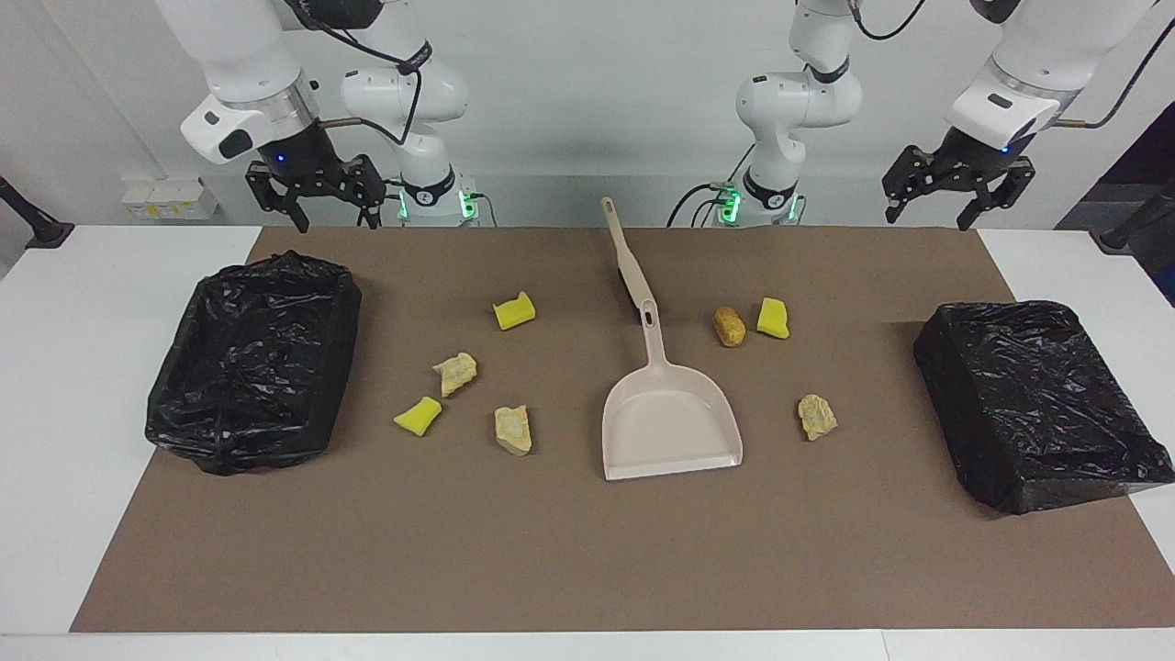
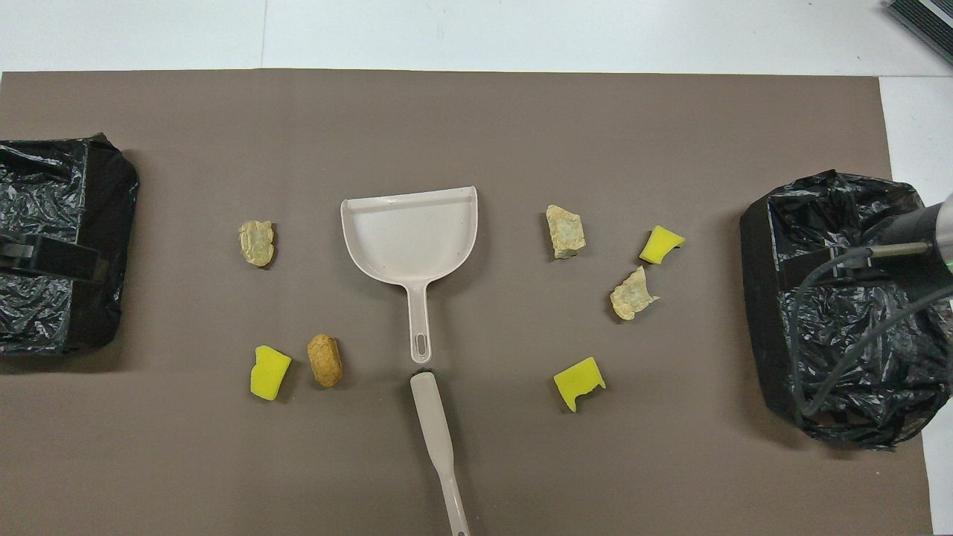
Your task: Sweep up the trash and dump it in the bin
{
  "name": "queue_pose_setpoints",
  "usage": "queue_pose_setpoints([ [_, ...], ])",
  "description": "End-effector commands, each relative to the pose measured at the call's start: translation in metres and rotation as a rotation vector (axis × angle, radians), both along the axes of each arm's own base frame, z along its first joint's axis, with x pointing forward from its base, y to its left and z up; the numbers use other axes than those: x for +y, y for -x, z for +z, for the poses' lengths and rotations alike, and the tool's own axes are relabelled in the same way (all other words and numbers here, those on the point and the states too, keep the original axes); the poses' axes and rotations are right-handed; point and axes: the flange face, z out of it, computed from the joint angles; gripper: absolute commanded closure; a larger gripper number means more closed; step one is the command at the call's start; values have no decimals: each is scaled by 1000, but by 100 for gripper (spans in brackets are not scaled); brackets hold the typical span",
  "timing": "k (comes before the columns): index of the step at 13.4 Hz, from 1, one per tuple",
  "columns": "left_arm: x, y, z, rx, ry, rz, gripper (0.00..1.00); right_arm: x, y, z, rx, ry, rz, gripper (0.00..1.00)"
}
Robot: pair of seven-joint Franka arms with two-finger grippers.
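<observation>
Dustpan (image 1: pixel 671 424) and brush (image 1: pixel 624 260) lie amid trash (image 1: pixel 730 326).

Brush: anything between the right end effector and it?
A yellow chunk. The right end effector hangs open in the air near its base, by the lined bin. The brush lies bare on the mat, end to end with the dustpan. The yellow chunk lies on the mat under the straight path from the end effector to the brush.

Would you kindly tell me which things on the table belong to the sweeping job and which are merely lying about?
For the job:
- trash chunks, e.g. yellow wedge, brown lump, beige lump
- dustpan
- brush
- open lined bin
- right gripper, left gripper, both open

Lying about:
- black-wrapped box
- brown mat
</observation>
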Motion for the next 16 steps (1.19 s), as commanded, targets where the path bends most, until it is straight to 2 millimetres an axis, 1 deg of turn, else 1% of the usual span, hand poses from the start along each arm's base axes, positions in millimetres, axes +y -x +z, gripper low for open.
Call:
queue_pose_setpoints([
  [1, -39, 31, -23, 47, -13, -30, 0, 12, -21, -11, 6, -17, 39, 0],
  [2, -57, 40, -34, 52, -17, -17, 0, 20, -25, -15, 7, -16, 49, 0],
  [4, -100, 69, -61, 27, -14, 8, 0, 34, -37, -26, -20, -29, 51, 0],
  [5, -123, 87, -79, 16, -8, -7, 0, 41, -42, -33, -19, -61, 44, 0],
  [6, -151, 107, -100, 22, -2, -30, 0, 50, -47, -39, -29, -78, 38, 0],
  [7, -171, 126, -117, 32, -7, -19, 0, 71, -50, -47, -35, -76, 59, 0],
  [8, -187, 140, -126, 42, -8, -1, 0, 82, -53, -55, -31, -74, 54, 0],
  [9, -208, 158, -138, 61, 11, 1, 0, 94, -55, -64, -24, -67, 46, 0],
  [10, -224, 173, -154, 86, 23, 22, 0, 113, -54, -71, -21, -63, 59, 0],
  [12, -263, 219, -196, 103, 0, 46, 0, 132, -54, -90, 2, -48, 71, 0],
  [13, -282, 242, -221, 94, -4, 79, 0, 149, -52, -99, 5, -22, 96, 0],
  [14, -301, 263, -244, 76, 6, 118, 0, 160, -51, -106, 4, 1, 93, 0],
  [15, -309, 279, -260, 60, 20, 159, 0, 173, -49, -116, 14, 12, 87, 0],
  [16, -314, 292, -271, 55, 23, 166, 0, 185, -47, -122, 18, 16, 87, 0],
])
